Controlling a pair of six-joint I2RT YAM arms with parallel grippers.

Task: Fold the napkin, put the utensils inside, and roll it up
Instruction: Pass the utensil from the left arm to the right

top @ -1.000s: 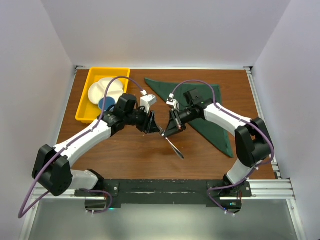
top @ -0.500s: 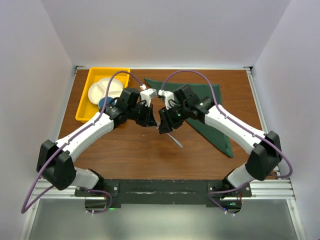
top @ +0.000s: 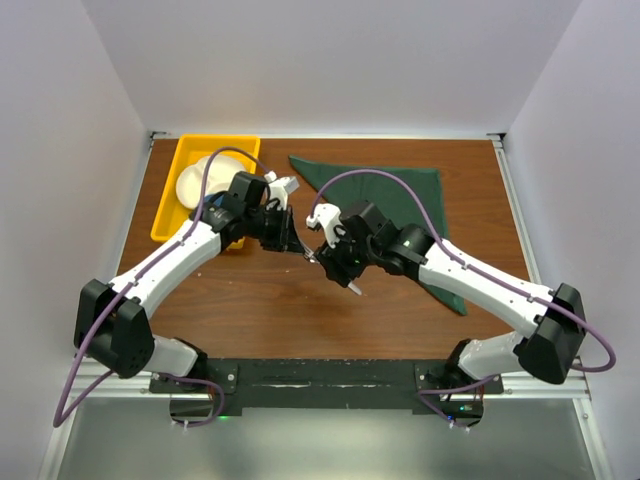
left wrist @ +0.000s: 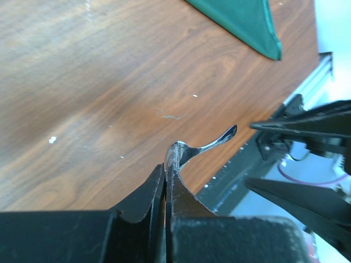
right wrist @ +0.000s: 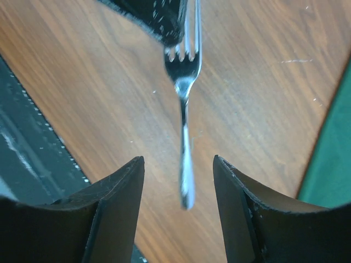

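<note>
A silver fork (left wrist: 189, 149) hangs above the brown table, and my left gripper (left wrist: 165, 170) is shut on its tine end. In the right wrist view the fork (right wrist: 185, 137) runs down between the spread fingers of my right gripper (right wrist: 178, 159), which is open and does not touch the handle. From above, the left gripper (top: 298, 248) and right gripper (top: 335, 268) meet at the table's middle, with the fork's handle tip (top: 354, 287) poking out below them. The dark green napkin (top: 400, 190) lies folded into a triangle at the back right.
A yellow tray (top: 172, 212) at the back left holds a white divided plate (top: 200, 178). The black base rail (top: 320, 378) runs along the near edge. White walls close in the table on three sides.
My left gripper has shut on the fork's tine end and my right gripper has opened off the handle. Both grippers have shifted only a little.
</note>
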